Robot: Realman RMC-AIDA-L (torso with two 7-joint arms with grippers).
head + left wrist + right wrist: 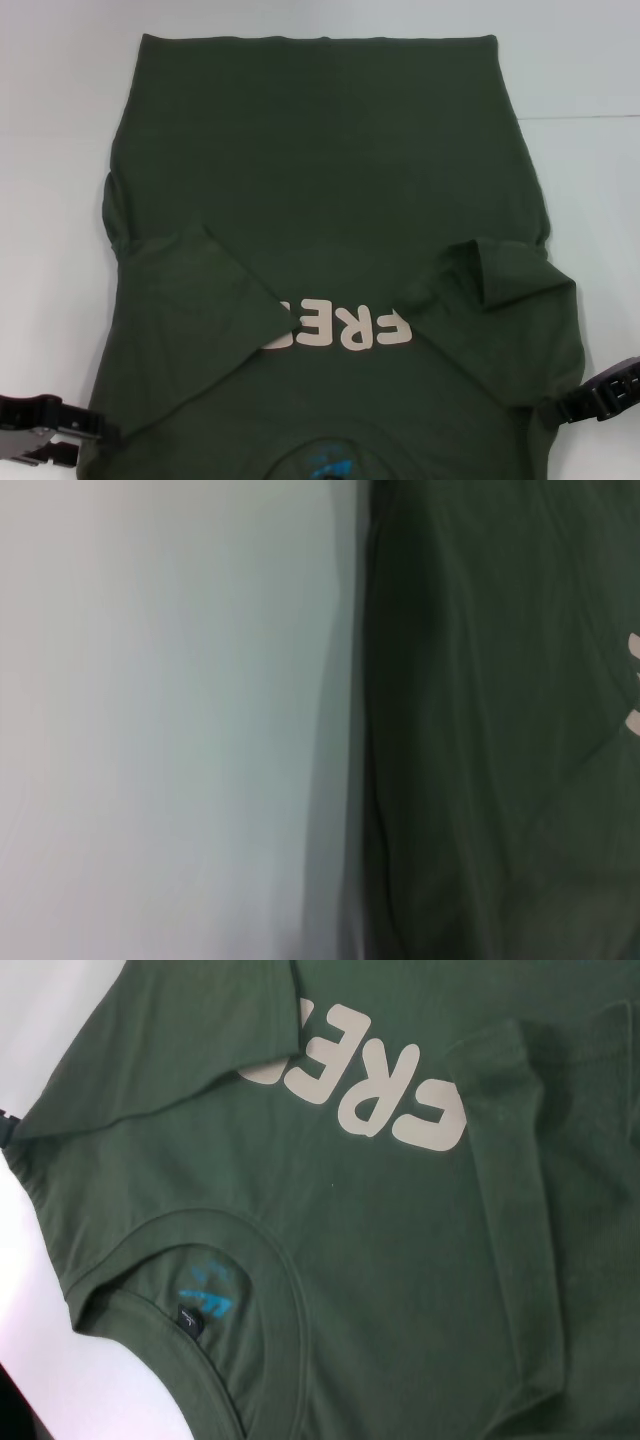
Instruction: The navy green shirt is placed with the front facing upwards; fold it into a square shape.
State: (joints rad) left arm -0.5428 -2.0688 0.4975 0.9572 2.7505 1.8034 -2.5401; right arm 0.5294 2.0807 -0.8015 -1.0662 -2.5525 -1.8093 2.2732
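1. Shirt (320, 200): dark green tee, front up, spread on a white table (60, 120). It fills the middle of the head view, with the collar (215, 1250) at 6 o'clock nearest the robot and the hem at 12 o'clock.
2. Sleeves: both are turned inward over the chest, one at 8 o'clock and one at 4 o'clock. Each covers an end of the pale lettering (340, 325), so only "FRE" and part of another E read in the head view. Judged the first narrowing folds toward a square.
3. Collar detail: a blue mark (205, 1300) and a small dark tag sit inside the neckline.
4. Left gripper (40, 430): at 8 o'clock, at the shirt's shoulder edge. I cannot tell whether its fingers are spread or pinching cloth. Its wrist view shows table, the shirt's side edge and bits of the lettering.
5. Right gripper (600, 395): at 4 o'clock, at the opposite shoulder edge. Its fingers are pinching cloth.
6. Placement: the two grippers at matching shoulder points suit a lengthwise fold from collar toward hem.
7. Containers: none in view.
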